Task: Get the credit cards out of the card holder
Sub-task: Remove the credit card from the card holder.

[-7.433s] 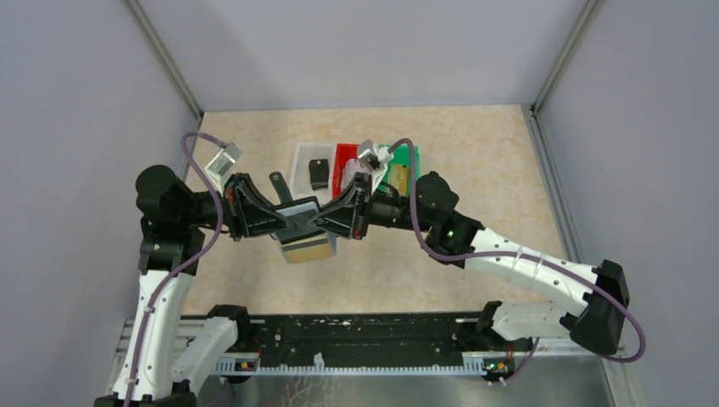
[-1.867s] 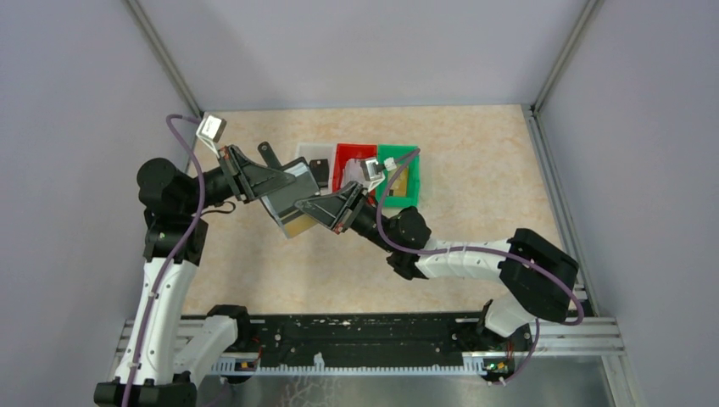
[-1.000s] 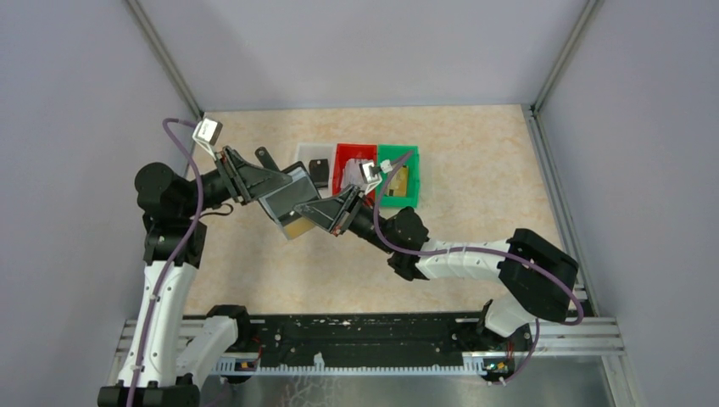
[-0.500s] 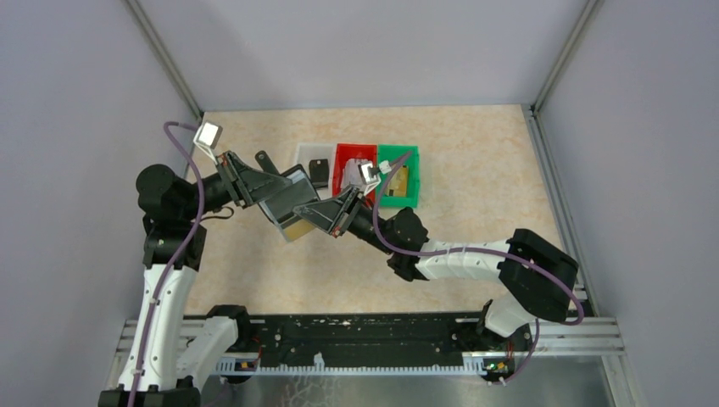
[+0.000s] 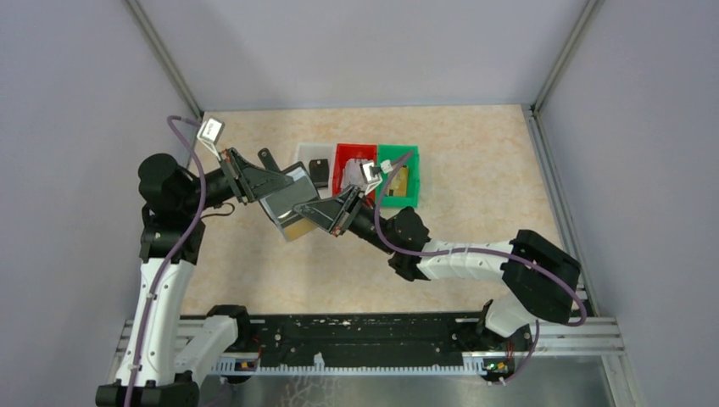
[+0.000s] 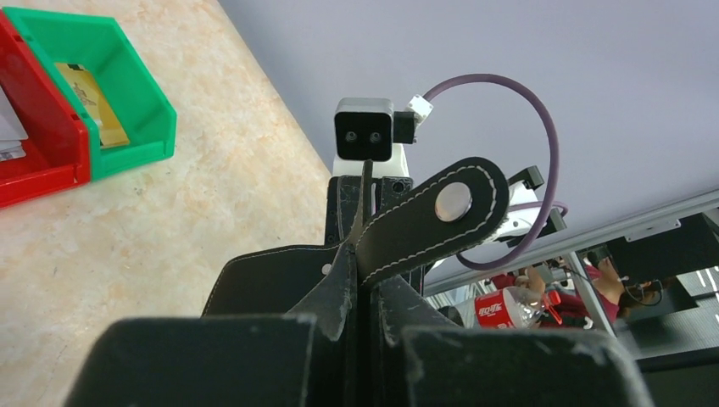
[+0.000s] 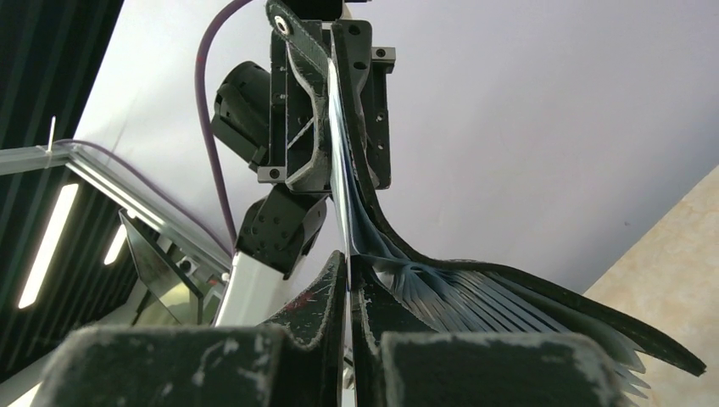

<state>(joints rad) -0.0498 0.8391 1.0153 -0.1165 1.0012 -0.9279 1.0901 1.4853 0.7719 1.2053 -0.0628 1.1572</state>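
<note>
Top view: near the far edge of the worktop (image 5: 475, 170), the white plastic bin (image 5: 301, 153) holds a small black case (image 5: 319, 172) and the green plastic bin (image 5: 413, 191) a gold card (image 5: 398, 178). Can't tell what's in the red plastic bin (image 5: 342, 151). The black leather-like folding card holder (image 5: 288, 202) hangs mid-air just in front of them.

Left wrist: left pincer (image 6: 363, 284) is clamped tight on the card holder by its strap tab.

Right wrist: right pincer (image 7: 349, 271) is squeezed on a thin leaf of it. Only this view shows the fanned pockets.
</note>
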